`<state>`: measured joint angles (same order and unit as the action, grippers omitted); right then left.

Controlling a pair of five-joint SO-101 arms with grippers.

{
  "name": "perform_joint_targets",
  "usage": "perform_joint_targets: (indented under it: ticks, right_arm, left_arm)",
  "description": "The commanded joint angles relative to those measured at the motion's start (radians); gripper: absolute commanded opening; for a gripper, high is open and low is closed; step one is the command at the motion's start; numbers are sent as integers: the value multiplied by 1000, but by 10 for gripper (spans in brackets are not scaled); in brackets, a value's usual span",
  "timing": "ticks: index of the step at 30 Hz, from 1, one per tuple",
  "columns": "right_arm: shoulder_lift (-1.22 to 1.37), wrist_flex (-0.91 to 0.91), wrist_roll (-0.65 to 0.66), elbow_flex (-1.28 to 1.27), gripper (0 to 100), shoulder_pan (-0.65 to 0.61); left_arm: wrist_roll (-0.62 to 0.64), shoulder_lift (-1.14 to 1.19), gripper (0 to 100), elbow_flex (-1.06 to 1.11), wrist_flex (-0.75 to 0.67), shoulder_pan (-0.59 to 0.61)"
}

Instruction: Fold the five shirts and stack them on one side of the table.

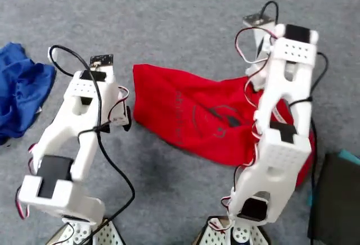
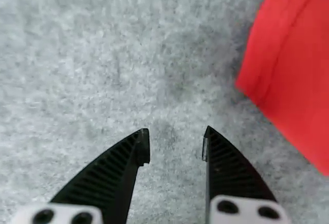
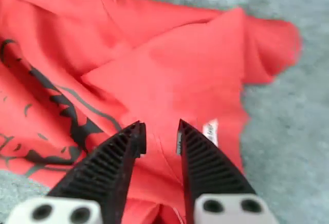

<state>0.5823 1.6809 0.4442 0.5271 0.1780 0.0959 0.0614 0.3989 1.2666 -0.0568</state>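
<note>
Red shirt (image 1: 185, 116) spread on grey table (image 1: 169, 26), blue shirt (image 1: 22, 90) crumpled well apart.

Your red shirt (image 1: 185, 116) carries a black line print and a small white tag (image 3: 209, 131). Beside the red shirt, on the left arm's side, lies a plain blue shirt (image 1: 22, 87). The bench (image 1: 185, 26) is mottled grey. The left end effector (image 2: 175, 147) and the right end effector (image 3: 160, 139) are black and ribbed.

Even light is falling from overhead on the grey table (image 1: 185, 26), throwing a soft, faint shadow beneath the left gripper (image 2: 174, 144).
</note>
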Motion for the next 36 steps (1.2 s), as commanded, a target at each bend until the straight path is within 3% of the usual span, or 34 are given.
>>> perform_joint_targets:
  ticks: [1, 4, 16, 24, 30, 36]
  right_arm:
    - [58, -6, -11, 42, 108, -4]
    - [111, 17, -6, 105, 5, -4]
    - [74, 103, -104, 487, 5, -8]
    - [18, 106, -104, 512, 5, 27]
    - [18, 106, -103, 512, 5, 102]
    - [24, 106, -101, 512, 5, 150]
  left_arm:
    - [11, 31, 181, -64, -11, -8]
    - [11, 54, 155, -91, -14, -9]
    - [11, 54, 17, -167, -6, -8]
    - [9, 54, 28, -242, 61, -78]
    - [58, 64, 178, -315, 146, -169]
    - [68, 122, 176, -273, 5, -178]
